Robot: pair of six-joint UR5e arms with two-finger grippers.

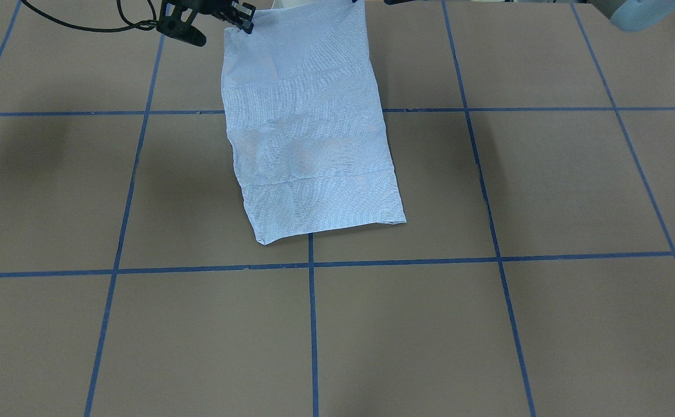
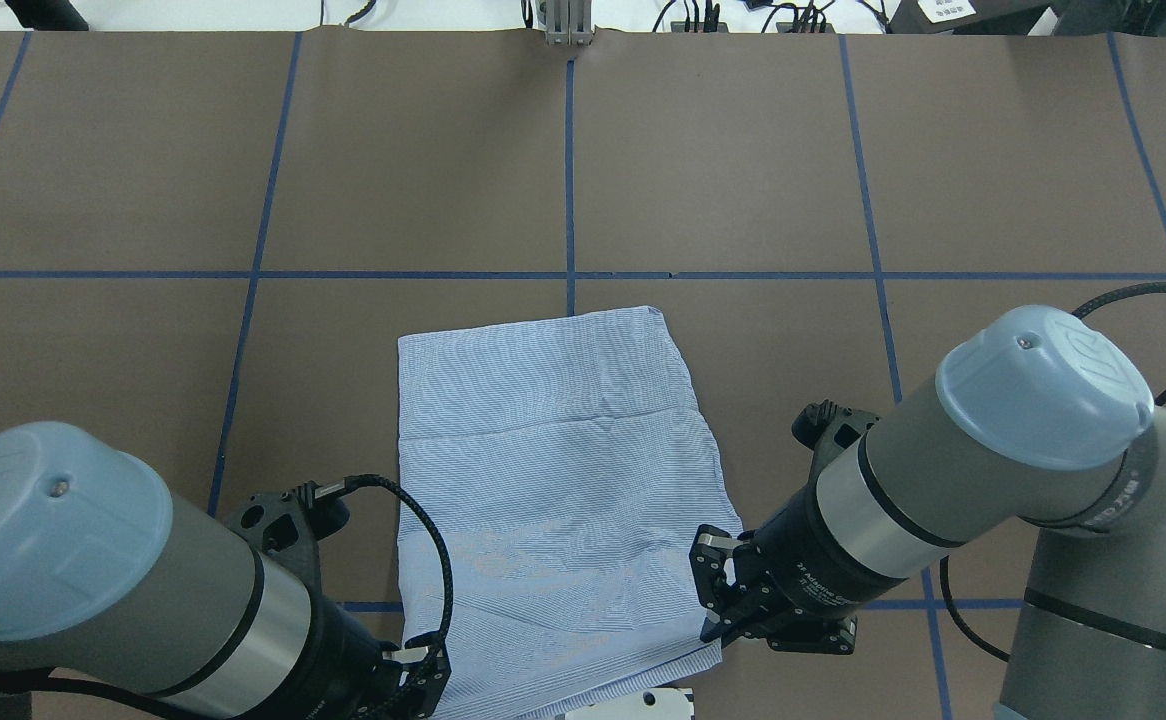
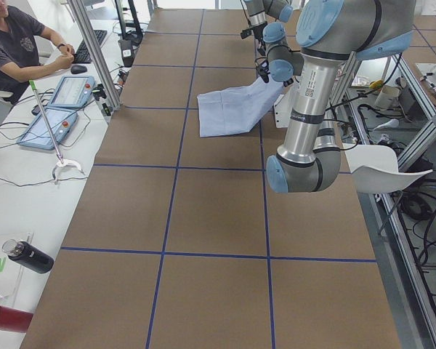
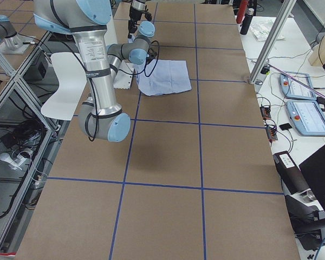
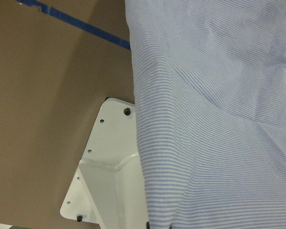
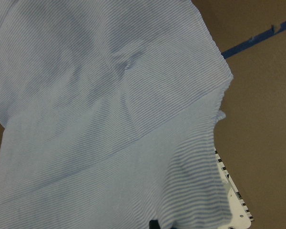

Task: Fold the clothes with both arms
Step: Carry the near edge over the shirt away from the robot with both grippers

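Note:
The light blue-and-white striped shirt [image 2: 553, 480] lies folded into a long rectangle on the brown table; it also shows in the front view [image 1: 308, 133]. Its far end rests flat and its [image 3: 232, 109] near end is raised off the table towards the robot. My left gripper [image 2: 426, 668] is shut on the shirt's near left corner. My right gripper [image 2: 715, 600] is shut on the near right corner; it shows at the top left of the front view [image 1: 244, 20]. Striped cloth shows in both wrist views [image 5: 219, 119] [image 6: 109, 119]. Buttons, collar and label are hidden.
The white pedestal base plate [image 2: 665, 700] sits just under the shirt's near edge, also in the left wrist view [image 5: 109, 167]. Blue tape lines [image 1: 312, 324] grid the table. An operator [image 3: 18, 43] with control tablets [image 3: 58, 109] sits at the far side.

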